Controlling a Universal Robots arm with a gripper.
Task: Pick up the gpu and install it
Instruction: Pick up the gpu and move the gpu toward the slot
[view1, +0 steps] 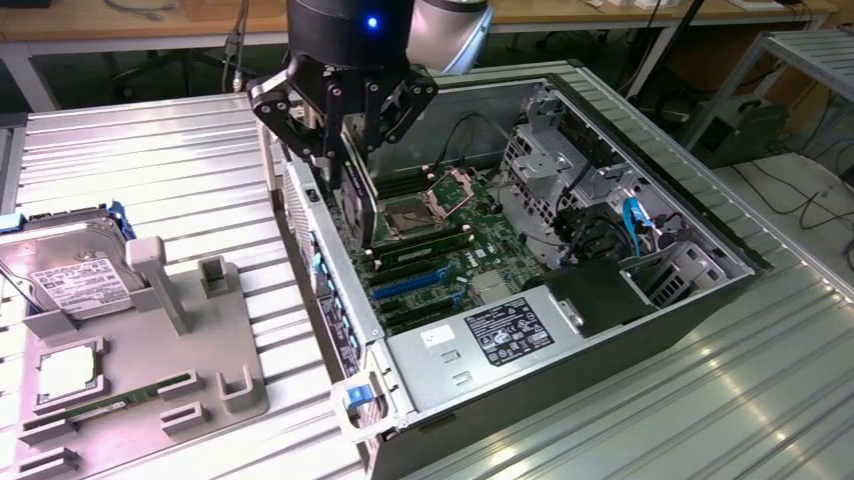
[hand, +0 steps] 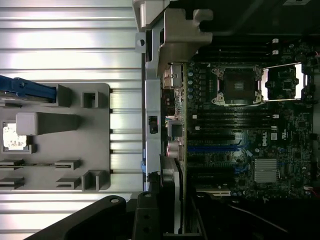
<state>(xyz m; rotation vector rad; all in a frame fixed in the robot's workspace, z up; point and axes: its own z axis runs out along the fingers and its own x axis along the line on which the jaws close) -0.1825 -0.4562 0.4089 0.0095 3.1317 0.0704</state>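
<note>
The gpu (view1: 359, 200) is a thin dark card hanging upright, edge-on, inside the open computer case (view1: 694, 235), close to the case wall on the exterior view's left. My gripper (view1: 346, 148) is shut on its upper edge. In the wrist view the gpu (hand: 183, 110) shows as a narrow green-edged strip with its silver bracket (hand: 176, 35) at one end, running beside the case wall, with my gripper (hand: 172, 200) clamped on it. The motherboard (hand: 250, 130) with blue expansion slots (hand: 215, 148) lies beneath the card. I cannot tell whether the card touches a slot.
A grey parts fixture (view1: 200, 350) sits on the slatted metal table at the exterior view's left, holding a silver hard drive (view1: 70, 275), a processor chip (view1: 67, 372) and a green memory stick (view1: 127, 403). Inside the case are the open processor socket (view1: 407, 215), drive cage (view1: 561, 160) and cables.
</note>
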